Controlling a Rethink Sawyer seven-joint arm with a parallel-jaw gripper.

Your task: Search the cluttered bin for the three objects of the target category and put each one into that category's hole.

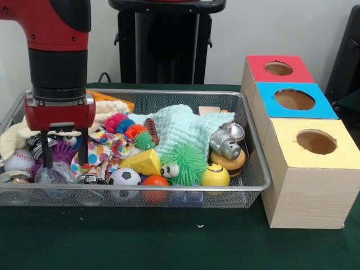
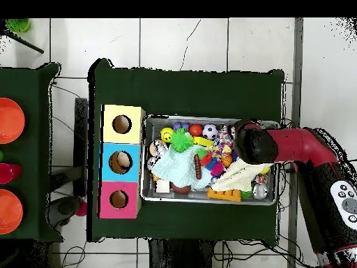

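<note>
One red and black arm comes down at the upper left of your front view, its gripper (image 1: 63, 154) spread wide, fingers straddling a clear plastic bottle (image 1: 55, 173) without pinching it. That bottle lies in the lower left corner of the wire-mesh bin (image 1: 256, 169), amid a baseball, purple spiky ball (image 1: 185, 163) and polka-dot cloth (image 1: 183, 126). You'll find the blue box's hole (image 1: 294, 99) at the right, between red and yellow boxes.
</note>
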